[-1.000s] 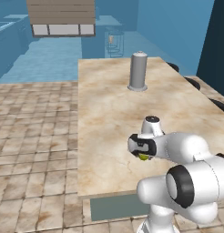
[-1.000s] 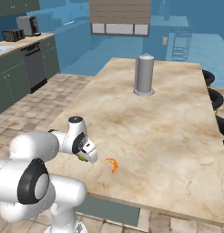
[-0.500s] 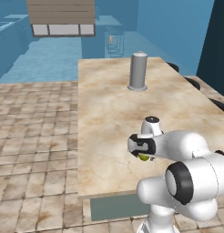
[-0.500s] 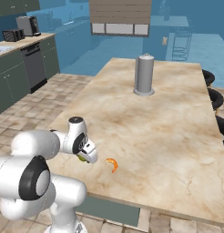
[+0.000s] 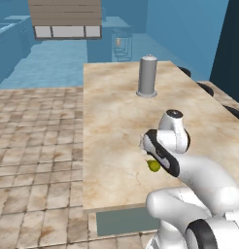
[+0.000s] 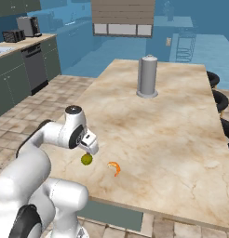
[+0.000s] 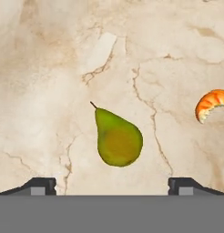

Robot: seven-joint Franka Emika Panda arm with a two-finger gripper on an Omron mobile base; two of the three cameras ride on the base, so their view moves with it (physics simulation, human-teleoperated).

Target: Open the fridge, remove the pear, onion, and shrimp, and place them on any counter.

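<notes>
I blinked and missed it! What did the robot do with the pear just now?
The gripper opened its fingers and let go of the pear, which now lies on the counter below the raised gripper. The shrimp and the grey canister stayed put.

base views: rear, flank counter [image 5: 116,107] | hand view: close, straight down

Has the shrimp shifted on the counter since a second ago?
No. In the right base view the shrimp lies at the same spot on the counter, same offset from the grey cylinder.
</notes>
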